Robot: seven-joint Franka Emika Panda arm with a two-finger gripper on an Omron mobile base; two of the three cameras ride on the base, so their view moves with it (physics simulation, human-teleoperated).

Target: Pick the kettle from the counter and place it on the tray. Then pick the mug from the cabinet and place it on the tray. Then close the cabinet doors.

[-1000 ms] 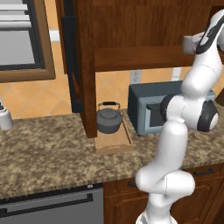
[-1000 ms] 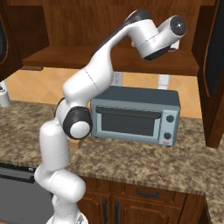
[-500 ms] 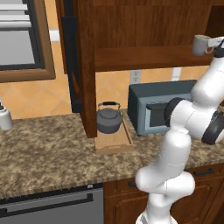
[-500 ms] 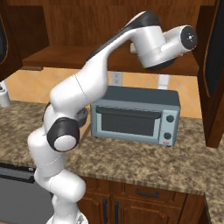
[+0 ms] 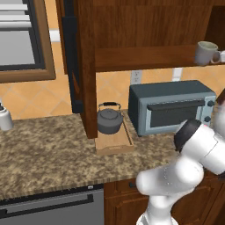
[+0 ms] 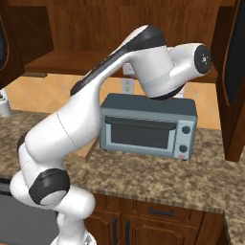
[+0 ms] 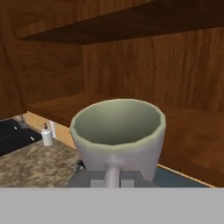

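Mug (image 5: 205, 52) sat upright in the gripper (image 7: 113, 178), whose fingers were clenched on its handle, held in the air level with the front edge of the cabinet shelf (image 5: 145, 58) at its right end. Tray (image 5: 115, 143) lay well down and to the left on the counter (image 5: 44, 149), with the kettle (image 5: 109, 118) standing on it, so the carry would, I judged, run downward and left.

The kettle (image 5: 109, 120) sits on the tray (image 5: 115, 143); the mug (image 5: 205, 52) is far right, apparently gripped by its handle.
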